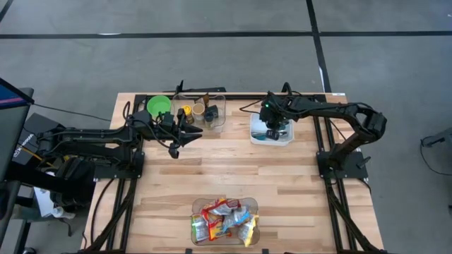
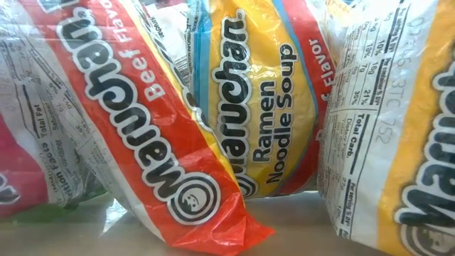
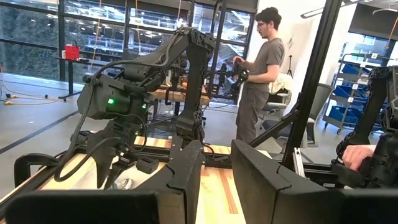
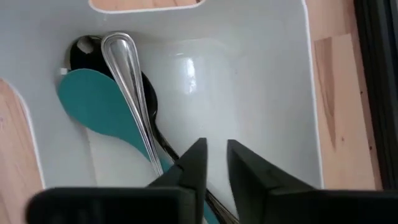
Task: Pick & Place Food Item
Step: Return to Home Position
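Observation:
Several ramen packets [image 1: 224, 220] [image 2: 270, 107] lie piled in a clear bin [image 1: 195, 206] at the table's near edge; no gripper is near them. My right gripper [image 1: 272, 132] [image 4: 216, 152] points down into a white tray [image 1: 284, 140] [image 4: 267, 93] at the far right. The tray holds a teal spoon [image 4: 93, 106], a silver spoon [image 4: 127, 68] and a dark utensil [image 4: 84, 50]. The right fingers are nearly together over the utensils' handles. My left gripper [image 1: 174, 149] [image 3: 216, 152] hovers level over the table's far left part, slightly open, with nothing in it. My right gripper comes at the dark utensil from above, slanting down, with its fingers across the handle [image 4: 211, 200]. The handle runs beneath the two fingers. The utensil lies flat on the tray floor. Whether both fingers touch the handle I cannot tell.
A clear bin [image 1: 217, 107] at the far edge holds cups, and a green bowl [image 1: 159, 106] sits just left of it. Bare wood lies between the two bins. Beyond the table, a person stands at a bench [image 3: 261, 74], and a hand [image 3: 356, 155] shows at the side.

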Robot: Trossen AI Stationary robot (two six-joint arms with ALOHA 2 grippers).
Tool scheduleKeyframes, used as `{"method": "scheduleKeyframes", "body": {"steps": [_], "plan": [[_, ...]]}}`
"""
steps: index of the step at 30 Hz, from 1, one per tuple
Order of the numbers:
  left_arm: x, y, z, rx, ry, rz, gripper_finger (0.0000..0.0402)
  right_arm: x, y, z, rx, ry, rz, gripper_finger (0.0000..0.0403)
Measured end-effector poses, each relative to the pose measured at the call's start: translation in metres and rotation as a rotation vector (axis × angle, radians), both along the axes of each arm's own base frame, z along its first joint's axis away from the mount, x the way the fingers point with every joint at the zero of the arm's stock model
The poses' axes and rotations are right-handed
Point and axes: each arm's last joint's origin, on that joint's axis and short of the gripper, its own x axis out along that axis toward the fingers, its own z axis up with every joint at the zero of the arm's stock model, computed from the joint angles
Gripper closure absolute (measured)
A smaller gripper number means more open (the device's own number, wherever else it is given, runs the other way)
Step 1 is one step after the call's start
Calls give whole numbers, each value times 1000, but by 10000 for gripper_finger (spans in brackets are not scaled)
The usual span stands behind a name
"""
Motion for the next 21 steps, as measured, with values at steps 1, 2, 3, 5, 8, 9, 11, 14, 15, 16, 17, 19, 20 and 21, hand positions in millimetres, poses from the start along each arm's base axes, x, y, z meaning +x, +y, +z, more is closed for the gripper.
{"method": "scheduleKeyframes", "body": {"steps": [1,2,3,5,8,9,11,14,15,16,17,19,20,21], "plan": [[0,0,0,0,0,0,317,0,0,0,-1,1,3,355],[0,0,0,0,0,0,317,0,0,0,-1,1,3,368],[0,0,0,0,0,0,317,0,0,0,-1,1,3,382],[0,0,0,0,0,0,317,0,0,0,2,6,3,397],[0,0,0,0,0,0,317,-2,1,0,12,20,0,387],[0,0,0,0,0,0,317,-2,1,1,19,29,-3,382],[0,0,0,0,0,0,317,-2,3,6,41,41,-34,374],[0,0,0,0,0,0,317,-2,4,12,72,62,-83,367],[0,0,0,0,0,0,317,-3,4,14,81,70,-97,366],[0,0,0,0,0,0,317,-3,4,14,85,77,-100,365],[0,0,0,0,0,0,317,-4,4,15,87,80,-101,364],[0,0,0,0,0,0,317,-4,4,14,89,84,-102,364],[0,0,0,0,0,0,317,-4,5,14,90,84,-101,364],[0,0,0,0,0,0,317,-4,5,14,90,87,-98,364]]}}
